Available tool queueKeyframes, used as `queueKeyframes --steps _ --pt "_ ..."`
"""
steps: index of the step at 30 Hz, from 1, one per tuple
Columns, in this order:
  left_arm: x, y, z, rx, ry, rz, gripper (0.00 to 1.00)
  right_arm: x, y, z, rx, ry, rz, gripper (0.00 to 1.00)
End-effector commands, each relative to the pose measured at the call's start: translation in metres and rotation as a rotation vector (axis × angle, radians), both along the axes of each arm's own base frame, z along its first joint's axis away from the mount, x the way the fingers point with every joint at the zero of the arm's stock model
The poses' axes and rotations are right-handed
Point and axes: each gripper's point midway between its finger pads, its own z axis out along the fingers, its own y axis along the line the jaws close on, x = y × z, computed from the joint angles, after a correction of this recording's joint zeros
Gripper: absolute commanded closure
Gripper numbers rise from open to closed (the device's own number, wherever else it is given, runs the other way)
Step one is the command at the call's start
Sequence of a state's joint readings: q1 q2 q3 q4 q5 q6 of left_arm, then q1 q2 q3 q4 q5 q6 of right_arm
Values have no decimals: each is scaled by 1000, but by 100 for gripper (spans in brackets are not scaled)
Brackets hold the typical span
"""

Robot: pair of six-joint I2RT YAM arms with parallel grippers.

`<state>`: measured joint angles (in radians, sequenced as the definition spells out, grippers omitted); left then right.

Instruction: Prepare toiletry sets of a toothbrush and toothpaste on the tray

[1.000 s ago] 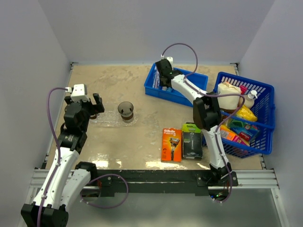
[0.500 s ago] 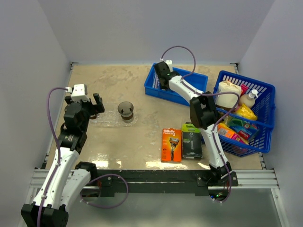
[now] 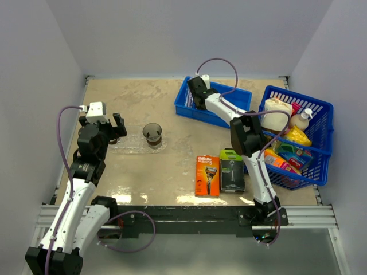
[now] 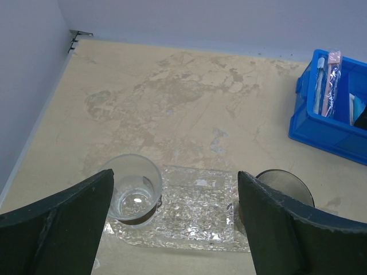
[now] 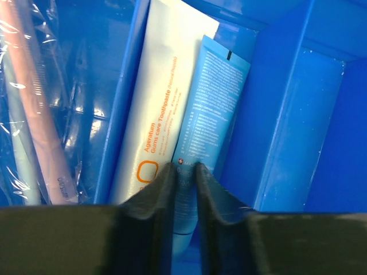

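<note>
In the right wrist view my right gripper is down inside the blue bin, its jaws pinched on the lower end of a pale blue toothpaste tube. A white toothpaste box with orange print lies beside it. A wrapped toothbrush lies further left. From above, the right gripper sits in the bin's left end. The clear tray holds a clear cup on its left end and a dark-tinted cup at its right end. My left gripper hovers open above the tray.
An orange razor pack and a black-green one lie near the front middle of the table. A blue lattice basket full of packets stands at the right. The walls close in at the left and back.
My right gripper has moved lower into the bin and its jaws have closed in on the pale blue toothpaste tube. The left arm has not moved.
</note>
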<state>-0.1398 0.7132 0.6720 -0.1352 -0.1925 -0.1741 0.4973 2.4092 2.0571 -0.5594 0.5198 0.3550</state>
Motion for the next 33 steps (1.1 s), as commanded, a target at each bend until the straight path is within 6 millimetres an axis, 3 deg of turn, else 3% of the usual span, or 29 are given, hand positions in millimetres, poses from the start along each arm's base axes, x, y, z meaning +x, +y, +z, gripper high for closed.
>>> queueKeyframes --steps 1,3,8,12,13,16,19,32,33 --pt "2 -5 17 -26 -61 -13 8 -14 -3 -29 41 79 -7 89" --pt "2 -6 16 -26 -58 -16 8 -14 -4 -32 37 86 -6 100" --pt "2 -7 16 -24 -57 -20 8 -11 8 -16 106 60 31 100" --pt "2 -6 15 -23 -52 -15 8 -5 14 23 174 -23 41 100" --pt "2 -5 14 -22 -51 -12 8 -1 16 45 197 -71 44 100" --pt "2 -5 15 -21 -52 -14 8 3 13 77 211 -141 39 100" --pt "3 -5 15 -19 -51 -11 8 5 11 95 211 -177 41 100" --pt "4 -5 12 -16 -41 -11 8 0 10 115 228 -219 64 100" --pt "4 -5 11 -16 -40 -13 8 1 11 127 239 -251 76 100"
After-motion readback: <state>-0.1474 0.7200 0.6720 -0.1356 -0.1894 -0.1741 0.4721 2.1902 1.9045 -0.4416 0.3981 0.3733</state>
